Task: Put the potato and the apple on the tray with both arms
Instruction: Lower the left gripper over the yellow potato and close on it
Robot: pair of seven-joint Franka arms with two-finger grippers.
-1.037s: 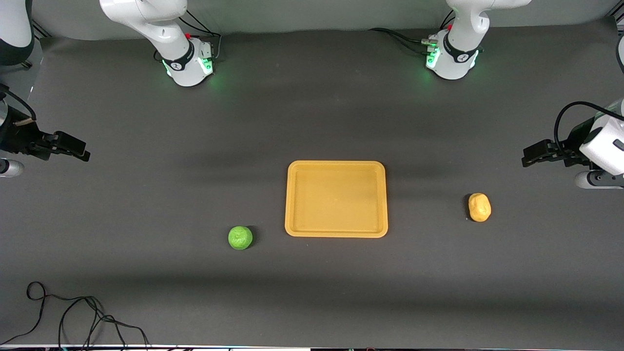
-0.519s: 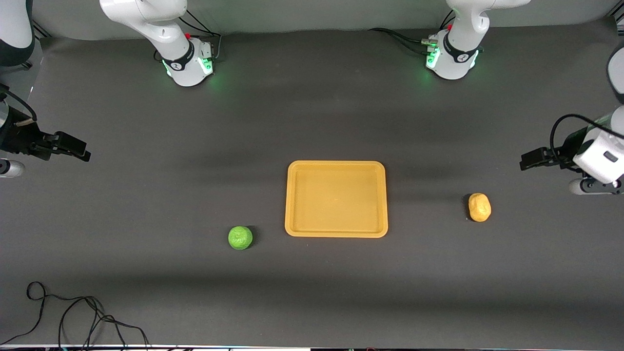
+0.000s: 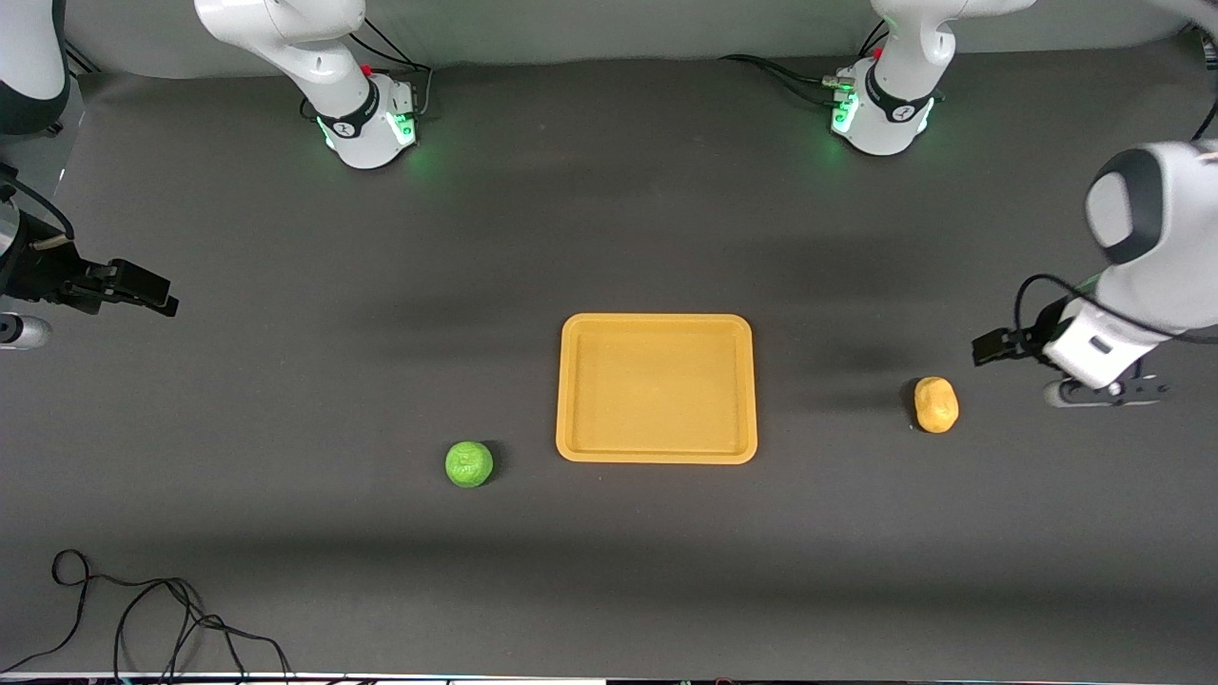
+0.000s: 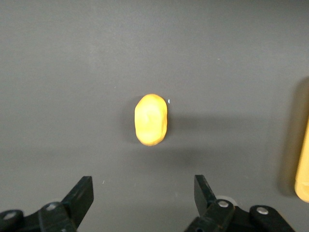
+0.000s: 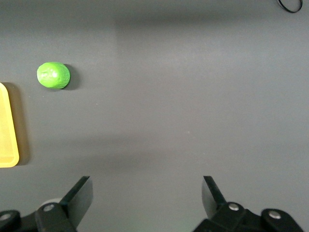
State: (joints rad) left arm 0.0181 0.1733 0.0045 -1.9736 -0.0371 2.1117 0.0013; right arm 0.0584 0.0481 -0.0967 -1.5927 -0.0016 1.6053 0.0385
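Observation:
The yellow-orange tray (image 3: 657, 390) lies empty at the table's middle. The green apple (image 3: 469, 464) sits on the table beside the tray, toward the right arm's end and slightly nearer the camera. The potato (image 3: 936, 404) sits beside the tray toward the left arm's end. My left gripper (image 3: 990, 347) is open and empty, over the table just past the potato. In the left wrist view the potato (image 4: 151, 119) lies ahead of the open gripper (image 4: 144, 193), with the tray's edge (image 4: 304, 169) showing. My right gripper (image 3: 152, 295) is open and empty, over the right arm's end of the table. Its wrist view shows the gripper (image 5: 146, 195), the apple (image 5: 53, 75) and the tray's corner (image 5: 7, 130).
The two arm bases (image 3: 366, 124) (image 3: 880, 114) stand at the table's edge farthest from the camera. A loose black cable (image 3: 143, 609) lies at the near corner toward the right arm's end.
My left arm has swung in from the table's end toward the potato, its gripper still well above it. The right gripper has hardly moved. Apple, potato and tray lie where they were.

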